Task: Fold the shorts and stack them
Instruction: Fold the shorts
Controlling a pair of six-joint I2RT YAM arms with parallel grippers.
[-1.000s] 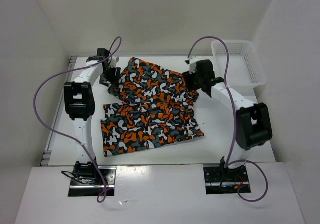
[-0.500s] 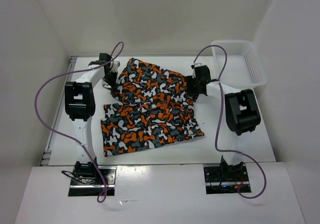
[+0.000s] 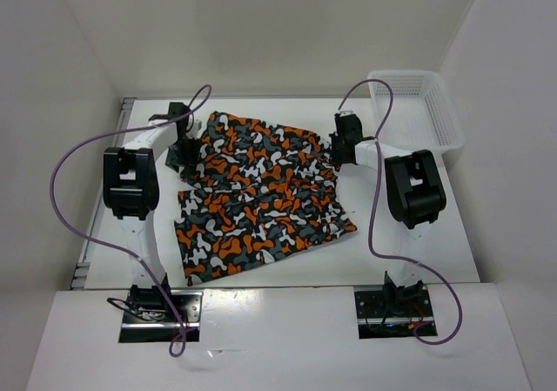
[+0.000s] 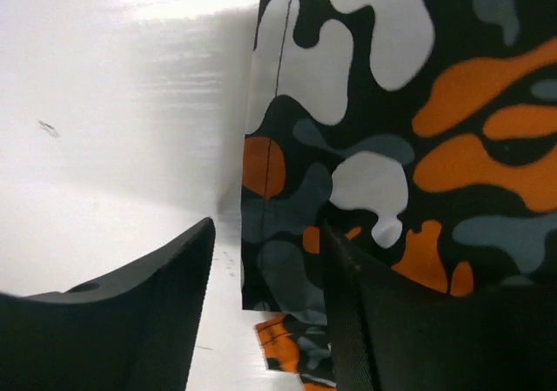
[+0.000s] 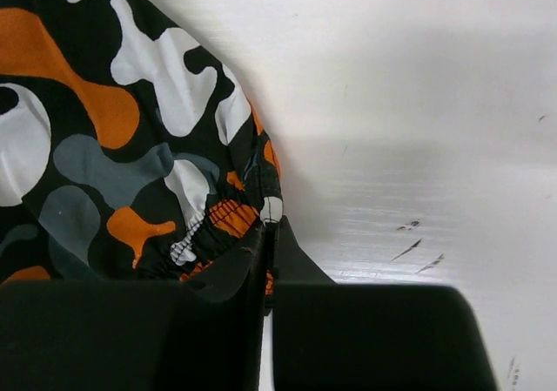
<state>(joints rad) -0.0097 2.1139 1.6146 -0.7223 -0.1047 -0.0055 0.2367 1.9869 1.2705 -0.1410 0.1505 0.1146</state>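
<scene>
White table, shorts spread at frame centre. Upper right, right gripper pinched shut on them; upper left, left gripper parted astride their edge. Probably grasping for the fold; next: close left, lift both corners toward frame bottom.
</scene>
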